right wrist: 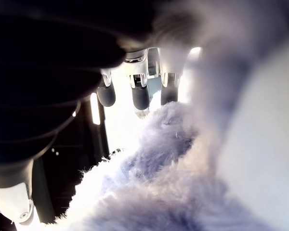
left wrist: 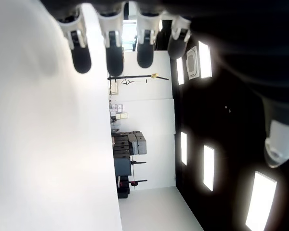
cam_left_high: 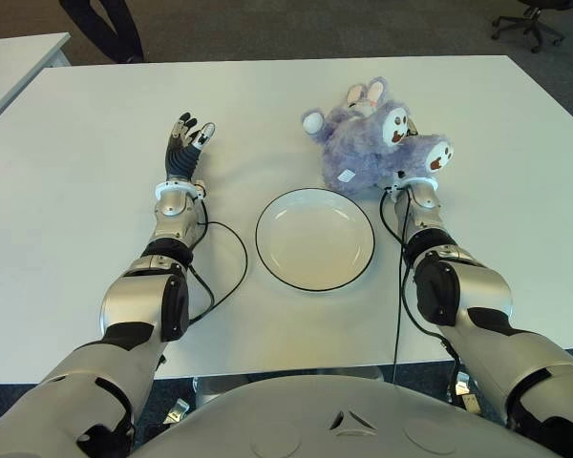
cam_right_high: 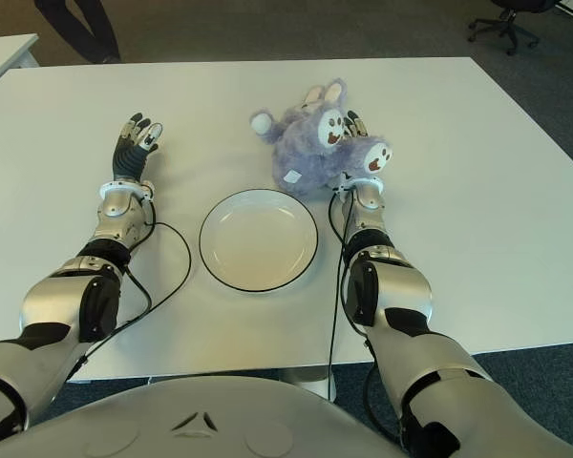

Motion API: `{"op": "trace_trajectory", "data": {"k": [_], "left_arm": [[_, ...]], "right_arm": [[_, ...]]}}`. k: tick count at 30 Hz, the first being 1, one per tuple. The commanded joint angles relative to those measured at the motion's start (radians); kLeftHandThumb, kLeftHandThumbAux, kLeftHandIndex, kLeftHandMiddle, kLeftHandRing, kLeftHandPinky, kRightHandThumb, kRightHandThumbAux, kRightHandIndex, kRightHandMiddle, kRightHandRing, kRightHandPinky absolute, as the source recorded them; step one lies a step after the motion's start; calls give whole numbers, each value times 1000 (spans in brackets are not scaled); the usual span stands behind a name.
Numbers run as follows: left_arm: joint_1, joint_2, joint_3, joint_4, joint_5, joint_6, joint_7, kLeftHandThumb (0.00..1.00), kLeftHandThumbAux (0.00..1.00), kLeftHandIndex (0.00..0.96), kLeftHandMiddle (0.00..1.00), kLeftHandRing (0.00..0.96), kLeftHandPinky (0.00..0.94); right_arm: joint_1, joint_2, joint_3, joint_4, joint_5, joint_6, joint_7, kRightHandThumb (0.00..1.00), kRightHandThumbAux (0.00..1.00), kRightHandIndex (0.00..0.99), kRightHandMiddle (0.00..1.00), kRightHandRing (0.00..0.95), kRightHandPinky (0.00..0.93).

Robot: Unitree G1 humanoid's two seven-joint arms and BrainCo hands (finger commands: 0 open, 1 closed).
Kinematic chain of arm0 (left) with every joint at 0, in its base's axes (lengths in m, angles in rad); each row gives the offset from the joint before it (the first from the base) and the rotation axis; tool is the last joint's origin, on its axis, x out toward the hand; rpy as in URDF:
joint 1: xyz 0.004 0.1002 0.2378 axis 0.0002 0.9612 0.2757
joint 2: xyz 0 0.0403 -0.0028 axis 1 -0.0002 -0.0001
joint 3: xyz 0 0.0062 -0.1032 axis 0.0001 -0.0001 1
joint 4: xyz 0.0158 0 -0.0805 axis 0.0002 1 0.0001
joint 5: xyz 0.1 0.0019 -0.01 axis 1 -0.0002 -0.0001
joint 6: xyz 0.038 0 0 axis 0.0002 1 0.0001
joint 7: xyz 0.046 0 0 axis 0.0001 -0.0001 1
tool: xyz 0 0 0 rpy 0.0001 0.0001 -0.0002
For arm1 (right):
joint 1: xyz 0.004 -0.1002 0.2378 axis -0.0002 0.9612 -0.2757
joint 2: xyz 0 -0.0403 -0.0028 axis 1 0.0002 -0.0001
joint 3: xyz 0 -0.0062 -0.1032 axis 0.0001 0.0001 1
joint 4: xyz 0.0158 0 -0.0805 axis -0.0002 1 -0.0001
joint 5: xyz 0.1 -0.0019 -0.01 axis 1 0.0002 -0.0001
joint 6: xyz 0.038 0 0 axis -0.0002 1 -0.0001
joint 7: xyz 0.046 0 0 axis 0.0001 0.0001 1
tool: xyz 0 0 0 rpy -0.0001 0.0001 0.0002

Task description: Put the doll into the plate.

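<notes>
A fluffy purple doll point(cam_left_high: 363, 153) lies on the white table point(cam_left_high: 95, 124), just beyond the far right edge of the plate point(cam_left_high: 261, 239), a round white dish with a dark rim. My right hand point(right wrist: 135, 91) is pushed in against the doll's right side. Its fingers point(right wrist: 140, 96) stretch straight out over the fur without curling round it, and in the eye views only the fingertips point(cam_right_high: 354, 124) show above the doll. My left hand point(cam_left_high: 186, 143) shows left of the plate, palm facing inward, fingers point(left wrist: 114, 53) spread and holding nothing.
Black cables point(cam_left_high: 231, 272) loop from both wrists onto the table beside the plate. A person's legs point(cam_left_high: 105, 24) stand beyond the far left corner, next to a second table point(cam_left_high: 10, 57). An office chair point(cam_left_high: 530, 19) stands at the far right.
</notes>
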Motion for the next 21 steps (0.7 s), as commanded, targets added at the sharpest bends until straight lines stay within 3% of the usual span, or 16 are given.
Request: {"op": "trace_trajectory", "data": {"k": [1, 21], "left_arm": [[108, -39, -1, 55, 3, 50, 10, 0, 518, 0, 109, 136, 156], [111, -39, -6, 54, 9, 46, 14, 0, 498, 0, 103, 136, 180]], "right_arm": [[90, 16, -7, 49, 11, 43, -1, 116, 601, 38, 88, 76, 82], [97, 17, -7, 45, 10, 26, 11, 121, 594, 39, 87, 75, 88]]}}
